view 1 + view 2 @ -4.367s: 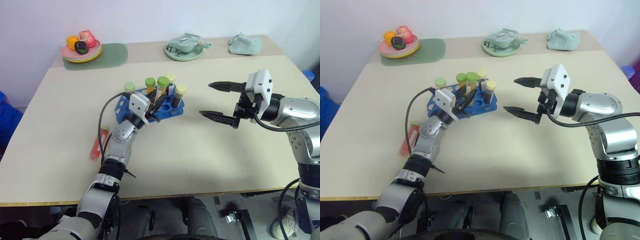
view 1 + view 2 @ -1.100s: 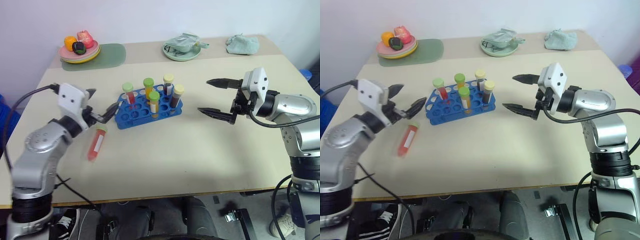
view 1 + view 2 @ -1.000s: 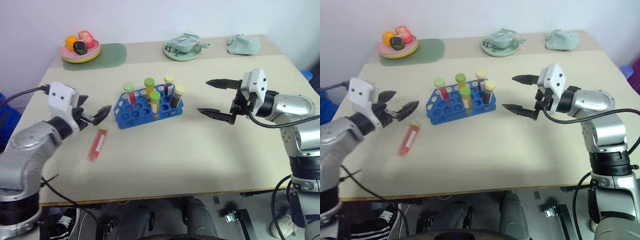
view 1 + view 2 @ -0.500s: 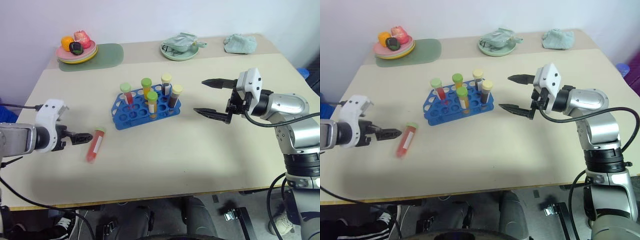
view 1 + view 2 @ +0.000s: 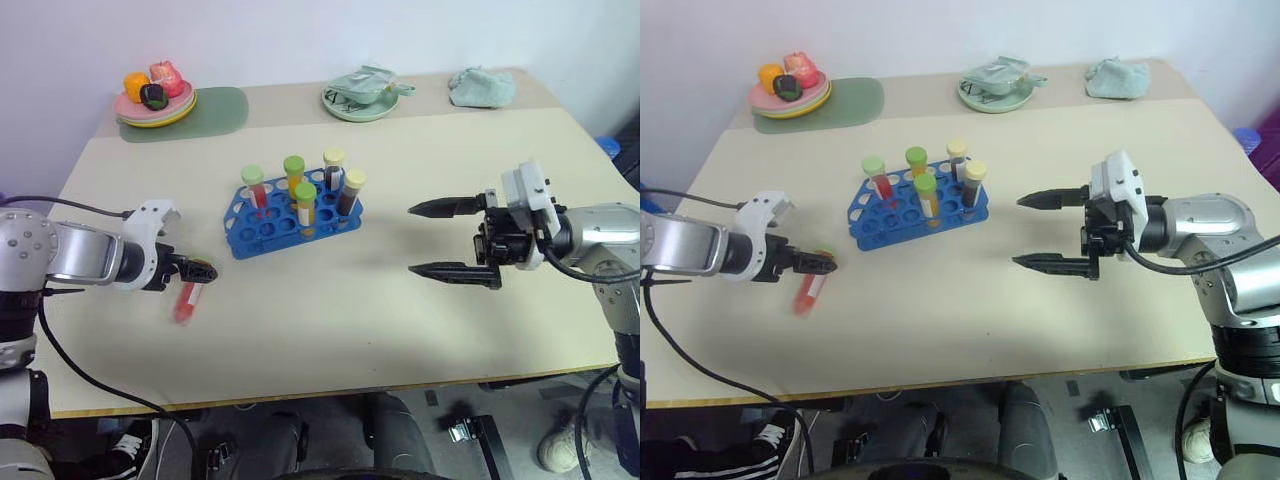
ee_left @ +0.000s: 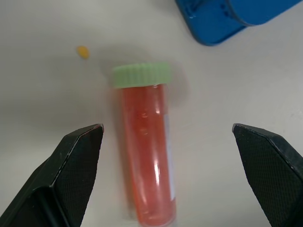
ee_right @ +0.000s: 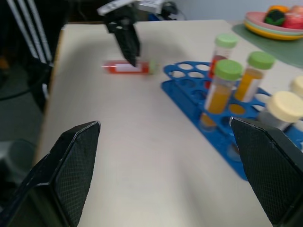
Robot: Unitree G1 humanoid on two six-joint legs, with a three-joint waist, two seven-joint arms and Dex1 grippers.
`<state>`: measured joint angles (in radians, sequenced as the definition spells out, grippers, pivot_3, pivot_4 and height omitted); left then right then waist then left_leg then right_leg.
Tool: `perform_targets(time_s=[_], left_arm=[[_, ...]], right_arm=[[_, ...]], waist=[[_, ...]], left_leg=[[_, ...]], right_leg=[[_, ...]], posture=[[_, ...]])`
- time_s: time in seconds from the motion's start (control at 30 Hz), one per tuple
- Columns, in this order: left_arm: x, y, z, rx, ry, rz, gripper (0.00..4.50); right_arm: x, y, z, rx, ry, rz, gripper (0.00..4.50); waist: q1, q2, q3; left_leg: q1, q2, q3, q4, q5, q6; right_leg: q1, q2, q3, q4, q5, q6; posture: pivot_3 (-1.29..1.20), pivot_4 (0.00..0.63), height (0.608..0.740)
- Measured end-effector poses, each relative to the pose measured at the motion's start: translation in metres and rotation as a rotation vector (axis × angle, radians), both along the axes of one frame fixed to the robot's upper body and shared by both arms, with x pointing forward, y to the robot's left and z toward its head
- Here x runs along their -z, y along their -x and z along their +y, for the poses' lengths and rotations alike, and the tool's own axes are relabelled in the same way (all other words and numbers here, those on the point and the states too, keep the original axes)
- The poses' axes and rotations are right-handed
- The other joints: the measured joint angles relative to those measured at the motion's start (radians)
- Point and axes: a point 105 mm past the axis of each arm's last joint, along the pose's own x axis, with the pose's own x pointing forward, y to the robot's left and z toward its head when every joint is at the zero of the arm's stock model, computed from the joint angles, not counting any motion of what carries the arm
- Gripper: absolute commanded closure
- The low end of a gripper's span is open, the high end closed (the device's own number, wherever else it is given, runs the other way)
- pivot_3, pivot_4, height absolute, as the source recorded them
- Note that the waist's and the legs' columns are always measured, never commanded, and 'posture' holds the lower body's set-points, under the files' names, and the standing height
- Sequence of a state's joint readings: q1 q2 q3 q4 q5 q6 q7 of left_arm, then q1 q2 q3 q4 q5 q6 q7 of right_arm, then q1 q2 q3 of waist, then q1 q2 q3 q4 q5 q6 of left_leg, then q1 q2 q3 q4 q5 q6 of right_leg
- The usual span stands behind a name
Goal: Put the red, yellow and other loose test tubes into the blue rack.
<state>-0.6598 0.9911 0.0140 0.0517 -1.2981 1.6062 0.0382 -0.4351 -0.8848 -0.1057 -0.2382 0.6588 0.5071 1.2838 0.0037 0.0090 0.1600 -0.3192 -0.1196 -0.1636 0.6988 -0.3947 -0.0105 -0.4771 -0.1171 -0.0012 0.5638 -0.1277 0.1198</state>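
Left gripper is spread wide over the red tube.
The tube is seen lying flat beside the blue rack; right gripper is held open, well apart.

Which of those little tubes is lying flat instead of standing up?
The red tube with the green cap, on the table beside the blue rack; the other tubes stand upright in it.

We count five capped tubes standing in one blue rack, one red tube lying loose on the counter, at least three plates and one crumpled cloth.
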Motion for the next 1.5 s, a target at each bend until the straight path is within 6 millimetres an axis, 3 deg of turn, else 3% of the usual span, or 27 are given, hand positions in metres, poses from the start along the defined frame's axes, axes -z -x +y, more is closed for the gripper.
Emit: perform_targets(time_s=[0.3,0.6,0.7,0.9,1.07,1.23,1.33,1.5], left_arm=[[0.003,-0.014,0.0,-0.058,0.035,0.094,0.03],[0.018,-0.003,-0.008,0.001,0.018,0.161,0.03],[0.02,0.001,-0.006,-0.001,0.014,0.156,0.84],[0.026,0.003,0.0,-0.033,-0.003,0.154,3.72],[0.026,-0.001,0.001,-0.046,-0.021,0.117,3.79],[0.011,-0.013,0.019,-0.145,-0.124,-0.077,3.79],[-0.019,-0.029,0.03,-0.231,-0.201,-0.389,3.79],[-0.059,-0.029,0.008,-0.136,-0.095,-0.855,3.79]], right_arm=[[0.008,0.004,0.001,-0.008,0.007,0.048,0.0],[0.008,0.0,0.002,0.017,0.016,0.036,0.0],[0.008,-0.001,0.001,0.03,0.019,0.031,0.0],[0.008,-0.004,0.0,0.047,0.026,0.018,0.0],[0.008,-0.004,0.001,0.046,0.026,0.011,0.0],[0.008,-0.007,-0.001,0.058,0.035,0.005,0.0],[0.009,-0.008,-0.002,0.062,0.034,0.004,0.0],[0.008,-0.009,-0.002,0.062,0.034,-0.01,0.0]], waist=[[0.008,0.0,0.0],[0.002,0.0,0.0],[0.001,0.0,0.0],[0.006,0.001,-0.001],[0.009,0.001,-0.001],[0.009,0.0,-0.001],[0.009,0.0,-0.001],[0.01,0.001,-0.001]], left_leg=[[0.0,-0.003,0.0,0.001,0.0,0.0],[0.0,-0.003,0.0,0.001,0.0,0.0],[0.001,-0.003,0.0,0.001,0.0,0.0],[0.001,-0.003,0.0,0.001,0.0,0.0],[0.001,-0.003,0.0,0.001,0.0,0.0],[0.001,-0.003,0.0,0.001,0.0,-0.001],[0.0,-0.001,0.001,0.001,0.0,-0.001],[0.0,-0.001,0.005,0.001,0.0,0.0]], right_leg=[[0.0,-0.001,0.0,0.0,0.0,0.0],[0.0,-0.001,0.0,0.0,0.0,0.0],[0.0,-0.001,0.0,0.0,0.0,0.0],[0.0,-0.001,0.0,0.0,0.0,0.0],[0.001,-0.001,0.0,0.0,0.0,0.0],[0.0,-0.001,0.0,0.0,0.0,0.0],[0.0,-0.001,0.0,0.0,0.0,0.0],[0.001,-0.002,0.0,-0.002,0.0,0.0]], posture=[[0.0,0.15,0.74],[0.0,0.15,0.74],[0.0,0.15,0.74],[0.0,0.15,0.74],[0.0,0.15,0.74],[0.0,0.15,0.74],[0.0,0.15,0.74],[0.0,0.15,0.74]])
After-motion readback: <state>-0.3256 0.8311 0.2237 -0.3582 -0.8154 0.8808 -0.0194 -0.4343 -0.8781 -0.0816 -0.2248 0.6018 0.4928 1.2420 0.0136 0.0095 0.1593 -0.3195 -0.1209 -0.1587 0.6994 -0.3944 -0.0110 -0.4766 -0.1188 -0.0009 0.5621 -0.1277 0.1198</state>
